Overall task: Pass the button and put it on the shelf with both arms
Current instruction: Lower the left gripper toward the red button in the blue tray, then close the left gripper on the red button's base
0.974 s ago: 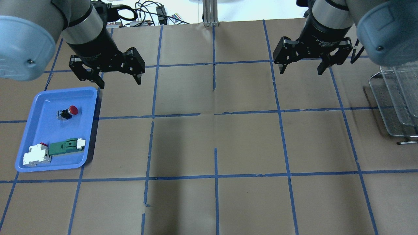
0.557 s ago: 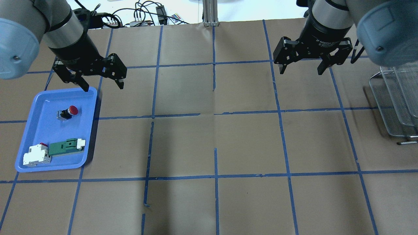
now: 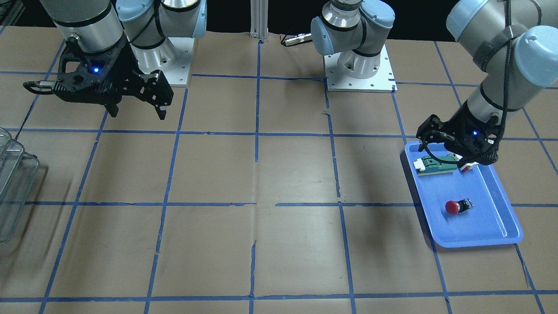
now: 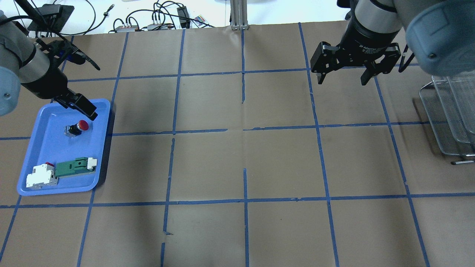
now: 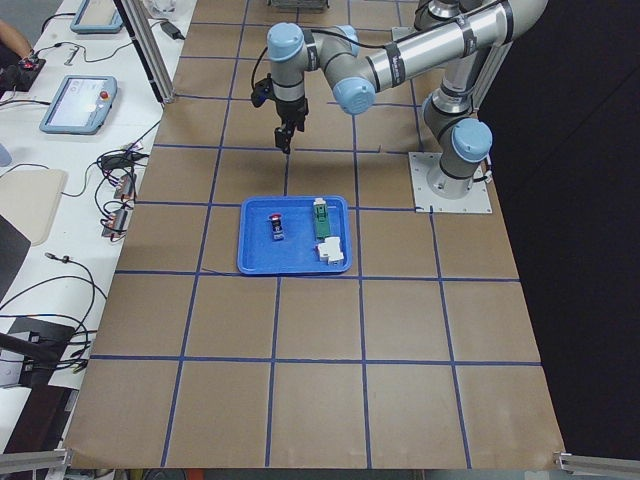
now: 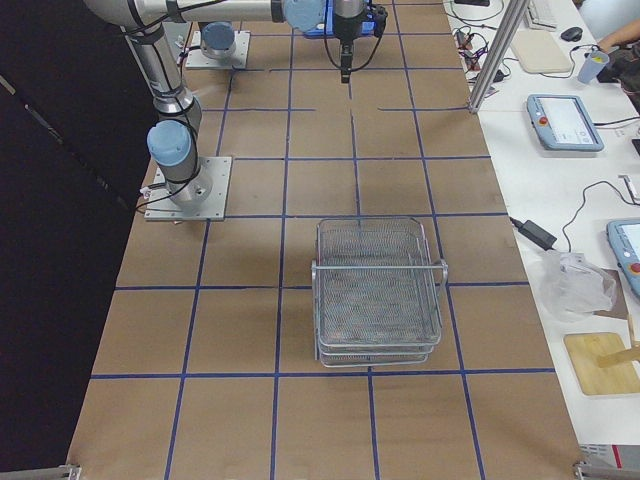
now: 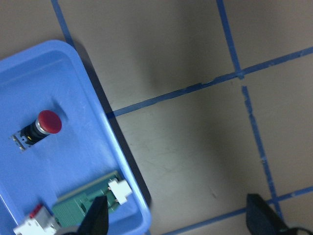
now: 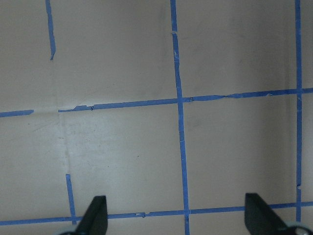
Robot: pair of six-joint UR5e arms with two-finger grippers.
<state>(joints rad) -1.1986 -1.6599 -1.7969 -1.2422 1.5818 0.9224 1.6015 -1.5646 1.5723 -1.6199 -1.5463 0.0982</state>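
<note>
The button (image 4: 78, 127) lies on its side, red cap up-right, in the far half of the blue tray (image 4: 55, 190). It also shows in the front view (image 3: 455, 206) and the left wrist view (image 7: 41, 126). My left gripper (image 4: 87, 109) is open and empty. It hovers over the tray's far right corner, well above and apart from the button; in the wrist view its fingertips (image 7: 98, 220) stand wide apart. My right gripper (image 4: 342, 79) is open and empty, high over the far right of the table. The wire shelf (image 4: 449, 122) stands at the right edge.
A green board with white ends (image 4: 72, 167) and a white block with a red part (image 4: 41, 176) lie in the tray's near end. Cables and boxes (image 4: 163, 18) lie beyond the table's far edge. Blue tape lines grid the brown paper table top.
My left arm has swung left and lower and turned, from beside the tray's far right corner to over it, still high above the button. The right arm has not moved.
</note>
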